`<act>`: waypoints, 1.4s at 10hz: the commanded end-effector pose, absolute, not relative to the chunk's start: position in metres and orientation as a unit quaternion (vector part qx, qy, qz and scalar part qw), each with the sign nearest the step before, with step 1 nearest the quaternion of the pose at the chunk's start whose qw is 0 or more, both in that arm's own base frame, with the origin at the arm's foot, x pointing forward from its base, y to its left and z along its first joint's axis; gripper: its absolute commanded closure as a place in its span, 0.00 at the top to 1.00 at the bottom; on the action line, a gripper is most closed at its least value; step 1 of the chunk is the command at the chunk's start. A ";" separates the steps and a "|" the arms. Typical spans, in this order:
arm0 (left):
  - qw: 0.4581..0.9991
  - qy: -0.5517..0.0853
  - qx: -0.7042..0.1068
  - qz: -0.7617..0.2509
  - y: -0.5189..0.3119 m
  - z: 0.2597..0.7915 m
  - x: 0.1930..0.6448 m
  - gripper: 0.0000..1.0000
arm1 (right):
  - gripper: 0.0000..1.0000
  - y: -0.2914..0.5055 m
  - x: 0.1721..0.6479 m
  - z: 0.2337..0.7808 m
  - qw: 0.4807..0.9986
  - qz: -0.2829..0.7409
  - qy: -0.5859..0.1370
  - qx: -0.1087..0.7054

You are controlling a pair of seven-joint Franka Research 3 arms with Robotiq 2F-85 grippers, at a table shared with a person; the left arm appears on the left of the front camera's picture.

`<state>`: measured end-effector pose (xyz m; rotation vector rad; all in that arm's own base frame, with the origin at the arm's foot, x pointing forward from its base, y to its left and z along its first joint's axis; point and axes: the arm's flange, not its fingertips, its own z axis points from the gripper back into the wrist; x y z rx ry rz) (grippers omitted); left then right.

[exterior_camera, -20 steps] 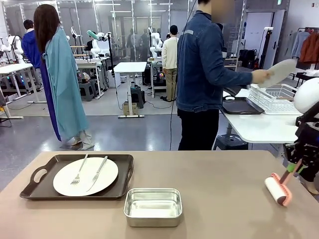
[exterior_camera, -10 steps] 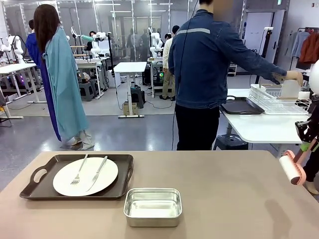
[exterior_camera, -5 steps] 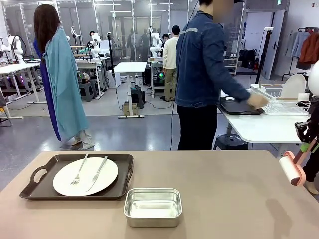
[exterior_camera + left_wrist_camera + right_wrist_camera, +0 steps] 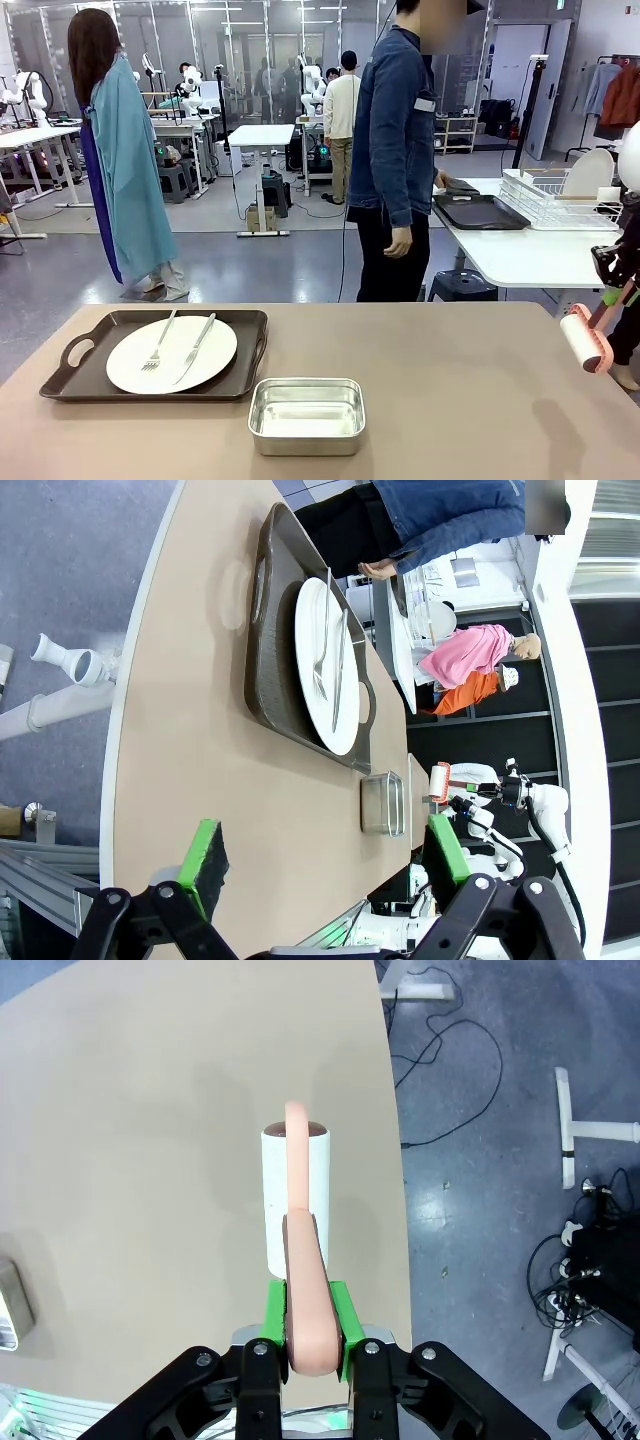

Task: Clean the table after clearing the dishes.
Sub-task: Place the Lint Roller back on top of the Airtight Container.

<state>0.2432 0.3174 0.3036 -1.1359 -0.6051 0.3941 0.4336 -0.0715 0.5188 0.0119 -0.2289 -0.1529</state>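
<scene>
My front camera looks low across the table (image 4: 450, 400) into the room, my left wrist camera, rolled sideways, views the same tray (image 4: 262, 670) and steel pan (image 4: 383, 803) from farther off, and my right wrist camera looks straight down, close, on the lint roller (image 4: 294, 1200) at frame centre.

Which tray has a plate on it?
The brown tray on the beige table: it holds a white plate. The other tray, on the white table, carries none.
</scene>
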 end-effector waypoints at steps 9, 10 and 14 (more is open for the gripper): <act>0.782 -0.282 -0.527 0.175 0.318 0.304 0.240 1.00 | 0.22 0.205 0.429 0.595 0.893 0.395 -0.213 -0.042; 0.782 -0.282 -0.527 0.175 0.318 0.304 0.240 1.00 | 0.22 0.247 0.422 0.590 0.866 0.457 -0.201 -0.033; 0.782 -0.282 -0.527 0.175 0.318 0.304 0.240 1.00 | 0.22 0.360 0.362 0.560 0.795 0.602 -0.071 0.020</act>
